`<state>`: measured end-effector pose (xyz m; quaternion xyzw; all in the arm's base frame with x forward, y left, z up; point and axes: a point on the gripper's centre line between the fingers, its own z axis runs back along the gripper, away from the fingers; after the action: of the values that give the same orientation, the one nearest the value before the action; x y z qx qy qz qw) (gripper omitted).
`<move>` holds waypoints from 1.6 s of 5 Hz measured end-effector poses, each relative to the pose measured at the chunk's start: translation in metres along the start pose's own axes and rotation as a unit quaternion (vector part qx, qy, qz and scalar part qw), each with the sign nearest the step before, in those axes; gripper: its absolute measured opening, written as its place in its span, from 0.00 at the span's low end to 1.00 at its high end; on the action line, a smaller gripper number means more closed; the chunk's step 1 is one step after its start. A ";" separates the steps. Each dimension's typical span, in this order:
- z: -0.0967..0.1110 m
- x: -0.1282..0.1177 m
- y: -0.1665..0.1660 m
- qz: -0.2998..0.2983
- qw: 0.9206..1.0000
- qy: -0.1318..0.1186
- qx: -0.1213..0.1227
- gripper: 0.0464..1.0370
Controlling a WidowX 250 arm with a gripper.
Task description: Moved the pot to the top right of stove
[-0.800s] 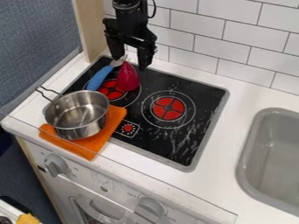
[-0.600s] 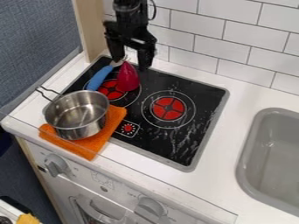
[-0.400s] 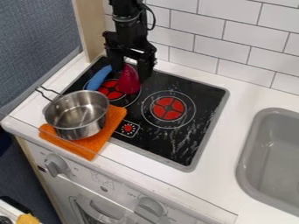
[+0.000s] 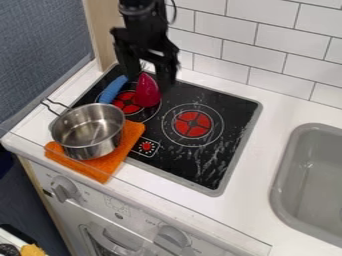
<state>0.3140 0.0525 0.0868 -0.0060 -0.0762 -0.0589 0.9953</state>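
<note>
The black gripper (image 4: 153, 75) hangs over the back left of the stove, open, with its fingers apart above and behind a dark red cone-shaped object. A silver pot (image 4: 88, 131) stands upright at the front left, its wire handle towards the upper left. Under the pot lies an orange cloth (image 4: 105, 166), partly on the stove and partly on the white counter. The black stove (image 4: 224, 107) has red burner rings, and its right side is uncovered. The gripper is well behind the pot and apart from it.
The red cone-shaped object (image 4: 147, 91) stands on the back left burner, beside a blue-handled utensil (image 4: 113, 89). A grey sink (image 4: 314, 175) is set into the counter at the right. A white tiled wall (image 4: 260, 45) rises behind the stove.
The gripper first came down around the red object, then rose slightly again and tilted. The red object and the blue-handled utensil have shifted slightly. The pot has stayed still.
</note>
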 end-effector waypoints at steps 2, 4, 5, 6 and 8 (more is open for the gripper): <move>-0.035 -0.046 -0.022 -0.012 0.994 0.104 -0.028 0.96; -0.033 -0.068 -0.007 -0.004 0.994 0.105 -0.012 0.96; -0.005 -0.070 -0.012 -0.034 0.999 0.022 -0.015 0.96; 0.013 -0.075 -0.012 -0.040 0.999 -0.018 -0.006 0.96; -0.034 -0.085 0.021 0.028 0.996 0.083 0.036 0.96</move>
<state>0.2387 0.0824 0.0401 0.0329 0.0043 -0.0285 0.9990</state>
